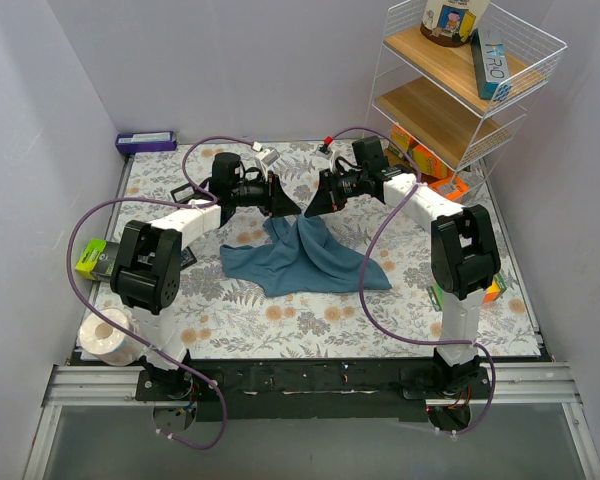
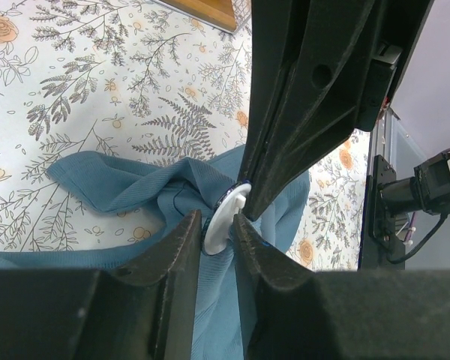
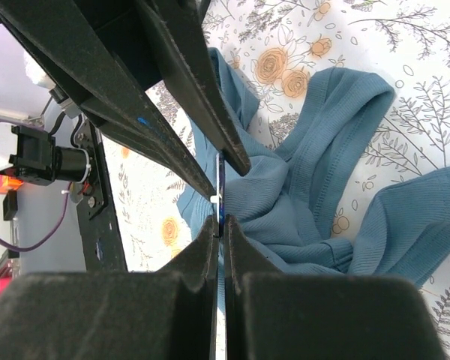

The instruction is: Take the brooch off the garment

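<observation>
Teal T-shirt (image 1: 300,262) lay on the floral desk (image 1: 280,320), middle tented up between both arms. Left jaws pinched the small white brooch (image 2: 223,225) at that peak. Right jaws were pressed together at its rim, on cloth or pin unclear. Brooch looked light, rigid, slick; shirt soft, stretchy. Best hold: the disc's faces.

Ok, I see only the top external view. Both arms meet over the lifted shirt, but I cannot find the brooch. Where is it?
Observer: The left wrist view shows it. The brooch, a white disc, sits between the left gripper's fingers, which seem to touch it on both sides.
Operator: And the right fingers?
Observer: The right gripper is shut, its tips at the brooch's thin edge. What they pinch, I cannot tell.
Operator: Is it off the shirt?
Observer: Apparently not yet: the garment bunches directly behind the disc.
</observation>
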Controlling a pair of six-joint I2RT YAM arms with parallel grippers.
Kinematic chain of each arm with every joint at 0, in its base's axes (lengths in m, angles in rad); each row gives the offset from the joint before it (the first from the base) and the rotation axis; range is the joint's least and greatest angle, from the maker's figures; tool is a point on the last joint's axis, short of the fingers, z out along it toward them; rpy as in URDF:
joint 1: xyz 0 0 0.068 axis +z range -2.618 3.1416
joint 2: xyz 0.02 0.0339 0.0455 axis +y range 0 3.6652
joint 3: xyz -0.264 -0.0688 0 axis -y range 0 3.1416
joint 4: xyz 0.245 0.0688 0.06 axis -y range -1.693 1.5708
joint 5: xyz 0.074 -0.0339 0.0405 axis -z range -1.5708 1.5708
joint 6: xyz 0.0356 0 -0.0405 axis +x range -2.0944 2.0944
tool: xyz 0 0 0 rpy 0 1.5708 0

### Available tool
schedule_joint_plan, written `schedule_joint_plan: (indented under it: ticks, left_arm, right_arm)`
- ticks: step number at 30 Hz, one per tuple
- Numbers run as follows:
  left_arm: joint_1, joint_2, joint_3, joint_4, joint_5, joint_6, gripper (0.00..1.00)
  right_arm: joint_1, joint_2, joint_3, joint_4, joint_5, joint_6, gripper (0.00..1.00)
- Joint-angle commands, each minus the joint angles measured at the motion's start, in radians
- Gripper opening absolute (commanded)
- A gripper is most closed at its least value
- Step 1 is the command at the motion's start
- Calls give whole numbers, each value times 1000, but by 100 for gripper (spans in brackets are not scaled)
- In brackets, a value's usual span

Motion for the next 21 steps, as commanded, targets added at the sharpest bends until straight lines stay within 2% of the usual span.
schedule_joint_plan:
  ticks: [1,8,12,14,21]
  left_arm:
    - [-6,2,22,-23,-39,15,18]
    - [-18,7,13,-8,-79,-31,19]
    - [-20,4,7,20,-44,-62,32]
    - [-17,-1,8,-2,-9,-28,38]
    - [22,12,30,-88,124,67,32]
  right_arm:
    - [-3,-50,8,29,-44,9,1]
    - [24,-69,7,-2,-57,-41,1]
    - [17,-74,-8,7,-43,-31,1]
    - [11,-73,-8,10,-37,-26,1]
    - [-3,-66,-7,15,-33,-18,1]
